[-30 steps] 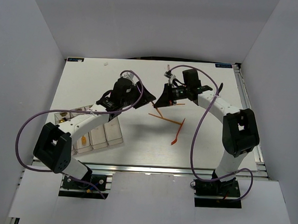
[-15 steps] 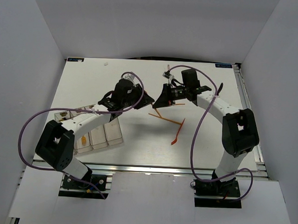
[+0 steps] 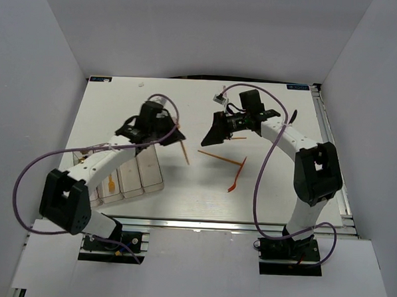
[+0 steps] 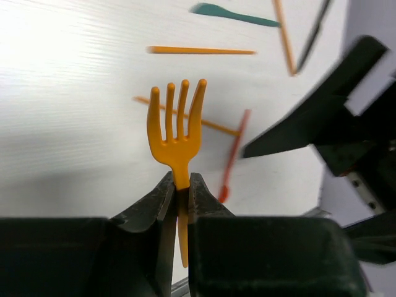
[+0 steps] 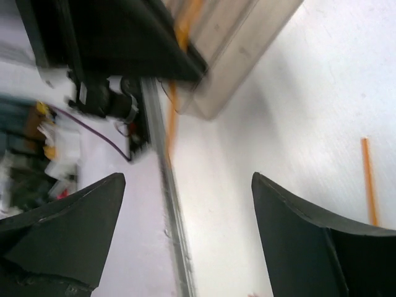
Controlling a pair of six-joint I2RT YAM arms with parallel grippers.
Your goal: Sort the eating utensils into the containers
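Observation:
An orange plastic fork (image 4: pixel 177 127) stands tines-up between my left gripper's (image 4: pixel 177 184) jaws, which are shut on its handle. From above, the left gripper (image 3: pixel 178 135) hovers just right of the clear containers (image 3: pixel 127 179), and the fork (image 3: pixel 184 154) slants down from it. My right gripper (image 3: pixel 212 134) is a short way to the right, open and holding nothing; its fingers (image 5: pixel 322 241) stand wide apart. On the table lie orange sticks (image 3: pixel 219 157), an orange utensil (image 3: pixel 235 180), a teal utensil (image 4: pixel 232 13) and a dark knife (image 4: pixel 312 34).
The containers' corner (image 5: pixel 241 55) and the table's metal edge rail (image 5: pixel 170 204) show in the right wrist view. White walls close in the table on three sides. The right arm's dark fingers (image 4: pixel 322 124) stand close in front of the left wrist camera.
The left gripper shut on the orange fork and moved left with it toward the containers. The right gripper opened wide and let the fork go.

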